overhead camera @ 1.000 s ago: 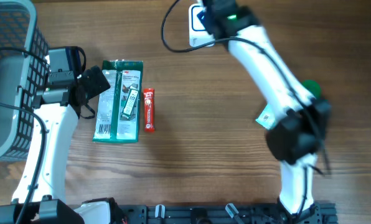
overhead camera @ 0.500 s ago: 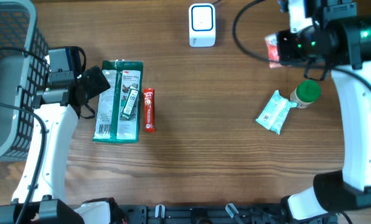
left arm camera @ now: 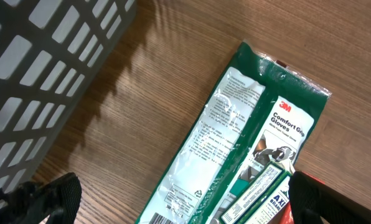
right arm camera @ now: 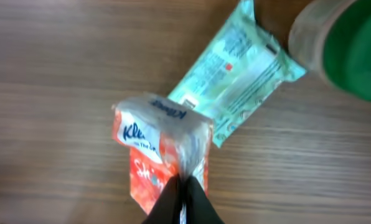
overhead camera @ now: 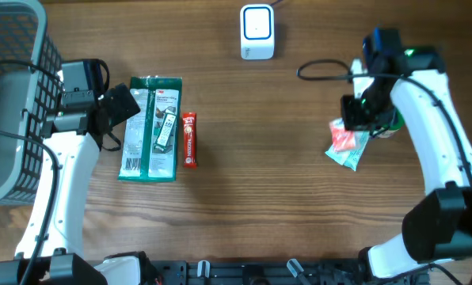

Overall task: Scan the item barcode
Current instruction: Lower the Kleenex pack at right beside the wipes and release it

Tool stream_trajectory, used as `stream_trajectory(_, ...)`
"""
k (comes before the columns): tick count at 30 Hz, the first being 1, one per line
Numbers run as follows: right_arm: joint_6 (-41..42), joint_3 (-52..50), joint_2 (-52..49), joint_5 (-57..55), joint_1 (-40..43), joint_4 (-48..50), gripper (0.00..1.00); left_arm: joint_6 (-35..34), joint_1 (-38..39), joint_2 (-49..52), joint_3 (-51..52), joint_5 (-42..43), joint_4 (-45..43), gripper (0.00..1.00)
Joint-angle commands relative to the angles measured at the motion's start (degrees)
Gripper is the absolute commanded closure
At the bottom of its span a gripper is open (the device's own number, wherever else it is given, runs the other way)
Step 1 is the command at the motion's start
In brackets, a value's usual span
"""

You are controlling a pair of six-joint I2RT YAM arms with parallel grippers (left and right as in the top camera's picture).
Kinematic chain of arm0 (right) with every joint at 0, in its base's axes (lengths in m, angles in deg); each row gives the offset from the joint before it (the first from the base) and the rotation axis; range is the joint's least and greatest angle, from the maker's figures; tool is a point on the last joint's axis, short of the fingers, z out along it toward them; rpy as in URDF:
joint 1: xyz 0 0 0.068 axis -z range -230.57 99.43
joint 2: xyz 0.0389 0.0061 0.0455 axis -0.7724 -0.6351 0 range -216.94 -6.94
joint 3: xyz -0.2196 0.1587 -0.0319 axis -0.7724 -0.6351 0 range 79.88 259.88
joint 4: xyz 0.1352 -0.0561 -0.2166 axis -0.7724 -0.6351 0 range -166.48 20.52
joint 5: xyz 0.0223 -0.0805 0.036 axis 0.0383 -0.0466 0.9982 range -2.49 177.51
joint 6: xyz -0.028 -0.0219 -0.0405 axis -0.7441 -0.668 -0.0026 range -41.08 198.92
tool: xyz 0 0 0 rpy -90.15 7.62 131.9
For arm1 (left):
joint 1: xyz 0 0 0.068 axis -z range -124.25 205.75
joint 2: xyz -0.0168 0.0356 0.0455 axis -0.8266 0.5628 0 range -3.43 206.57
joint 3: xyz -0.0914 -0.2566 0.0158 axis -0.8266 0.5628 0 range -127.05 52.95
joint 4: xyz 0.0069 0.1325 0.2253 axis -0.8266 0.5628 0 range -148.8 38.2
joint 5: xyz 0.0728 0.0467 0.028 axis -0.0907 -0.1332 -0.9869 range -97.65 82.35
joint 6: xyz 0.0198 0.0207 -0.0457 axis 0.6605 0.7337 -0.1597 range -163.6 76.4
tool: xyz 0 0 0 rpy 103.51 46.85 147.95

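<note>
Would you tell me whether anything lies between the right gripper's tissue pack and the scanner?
Nothing on the table does: bare wood lies between the tissue pack and the scanner. Only the arm's own black cable loops near that line.

Open across bare table (overhead camera: pixel 260 158) between red stick (overhead camera: pixel 189 139) and teal packet (overhead camera: pixel 353 158), and below the scanner (overhead camera: pixel 256 32). Blocked far left by the basket (overhead camera: pixel 14 103) and, just beside the stick, by the glove pack (overhead camera: pixel 150 127). Crowded at right by packet and green-capped bottle (right arm camera: pixel 353 56), apparently touching.

Basket (overhead camera: pixel 10 119) left, gloves pack (overhead camera: pixel 150 131) beside; scanner (overhead camera: pixel 256 32) behind; wipes (overhead camera: pixel 349 155) right.
</note>
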Motion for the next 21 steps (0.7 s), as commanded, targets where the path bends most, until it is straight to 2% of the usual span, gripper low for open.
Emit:
stream_trajectory(1, 7.8, -6.8, -0.5, -5.4, 0.0, 5.0, 0.96, -0.5, -0.2, -0.3, -0.2, 0.1, -0.1, 0.00)
stream_trajectory(7, 9.7, -14.6, -0.5, -5.8, 0.0, 14.7, 0.94, -0.5, -0.2, -0.3, -0.2, 0.1, -0.1, 0.00)
stream_trajectory(15, 9.6, -16.4, -0.5, -5.8, 0.0, 17.0, 0.90, -0.5, -0.2, -0.3, -0.2, 0.1, -0.1, 0.00)
stream_trajectory(16, 9.6, -16.4, -0.5, -5.8, 0.0, 17.2, 0.87, -0.5, -0.2, -0.3, -0.2, 0.1, -0.1, 0.00)
stream_trajectory(21, 9.6, -16.4, -0.5, -5.8, 0.0, 17.4, 0.56, -0.5, -0.2, -0.3, -0.2, 0.1, -0.1, 0.00)
